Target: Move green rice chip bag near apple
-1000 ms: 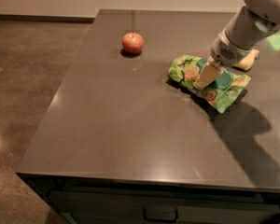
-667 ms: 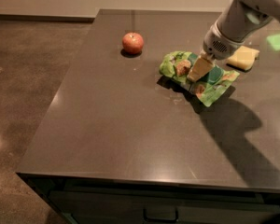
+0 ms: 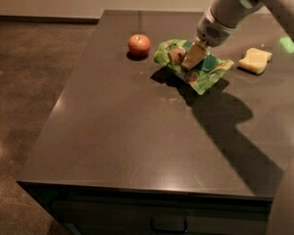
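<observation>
Gripper (image 3: 188, 65): comes down from the upper right over the far half of the bench (image 3: 137, 131), about midway between the left and right edges. Tan fingers (image 3: 193, 55) are drawn narrow and pinch into the crumpled middle of the green rice chip bag (image 3: 208, 72). It is holding the bag.

Wrist and arm (image 3: 225, 9): pale grey, slanting up and away toward the far-right corner, out of the top of the view.

Bag: crinkled, bright green, with a dark teal patch just right of the fingers and a round tan chip picture on its left lobe. It lies slantwise, the left end toward the far-left corner and the right end toward the right edge. There is dark shadow under the left end. Cannot tell whether the lower edge touches the bench top.

Apple (image 3: 139, 45): red-orange and upright, in the far-left part of the bench, nearer the far edge than the near one. The bag's left lobe is just beside it on the right. A narrow gap shows, so they are not touching.

Sponge (image 3: 255, 60): pale yellow, lying flat toward the right edge, near the bag's right end but apart from it.

Arm shadow (image 3: 220, 111): broad, running from under the bag toward the near-right corner.

Drawer handle (image 3: 167, 226): below the near edge.
</observation>
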Robot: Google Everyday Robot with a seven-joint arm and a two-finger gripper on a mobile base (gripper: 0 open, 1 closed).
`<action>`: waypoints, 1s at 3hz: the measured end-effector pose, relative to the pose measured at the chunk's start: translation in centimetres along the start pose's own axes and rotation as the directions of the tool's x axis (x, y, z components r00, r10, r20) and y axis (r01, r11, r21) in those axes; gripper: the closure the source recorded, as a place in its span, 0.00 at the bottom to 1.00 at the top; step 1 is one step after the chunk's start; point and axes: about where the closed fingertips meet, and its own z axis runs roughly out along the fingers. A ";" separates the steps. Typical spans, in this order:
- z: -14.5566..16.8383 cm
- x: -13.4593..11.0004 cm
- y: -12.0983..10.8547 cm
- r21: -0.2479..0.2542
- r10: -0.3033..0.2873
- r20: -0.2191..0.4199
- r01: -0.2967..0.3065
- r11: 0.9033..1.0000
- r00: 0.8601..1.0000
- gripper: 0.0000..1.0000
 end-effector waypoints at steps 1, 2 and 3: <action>0.8 -1.8 -1.2 -0.001 -0.004 -0.002 0.004 1.000 1.000 1.00; 1.9 -3.3 -2.0 -0.009 -0.013 -0.007 0.013 1.000 1.000 0.82; 2.7 -4.3 -2.3 -0.011 -0.022 -0.009 0.022 1.000 1.000 0.59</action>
